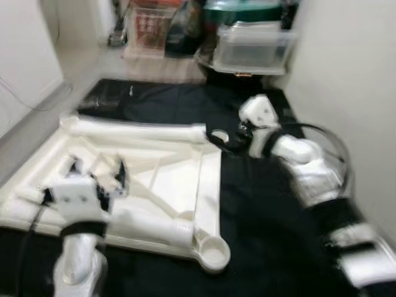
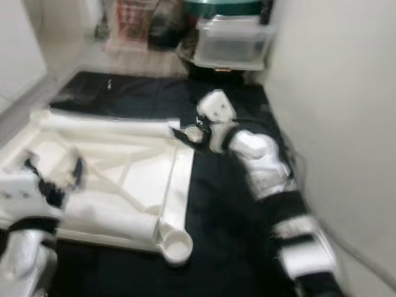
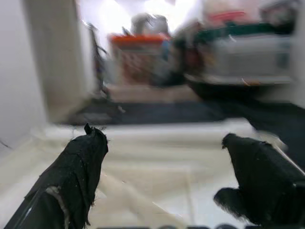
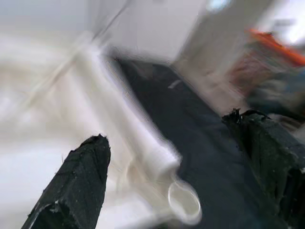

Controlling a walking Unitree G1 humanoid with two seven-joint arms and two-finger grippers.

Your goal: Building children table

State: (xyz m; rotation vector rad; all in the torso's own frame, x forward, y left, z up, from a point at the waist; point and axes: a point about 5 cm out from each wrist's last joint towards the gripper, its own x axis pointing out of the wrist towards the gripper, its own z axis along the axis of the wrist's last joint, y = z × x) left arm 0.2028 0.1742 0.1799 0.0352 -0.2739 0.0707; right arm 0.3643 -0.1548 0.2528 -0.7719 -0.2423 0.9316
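A white children's table (image 1: 154,170) lies upside down on a black mat (image 1: 260,235). One white leg (image 1: 136,131) lies along its far edge, and another leg (image 1: 148,226) lies near the front. A round socket (image 1: 213,253) sits at the near right corner. My left gripper (image 1: 96,168) hovers open over the table's underside, with nothing between its fingers (image 3: 81,162). My right gripper (image 1: 223,137) is open at the table's far right corner, close to the end of the far leg (image 4: 133,129) and a corner socket (image 4: 183,202). All the views are blurred.
A clear plastic bin (image 1: 253,46) and a red basket (image 1: 151,25) stand among clutter beyond the mat. A pale wall (image 1: 346,74) runs close along the right side. Another white wall (image 1: 25,55) stands at the left.
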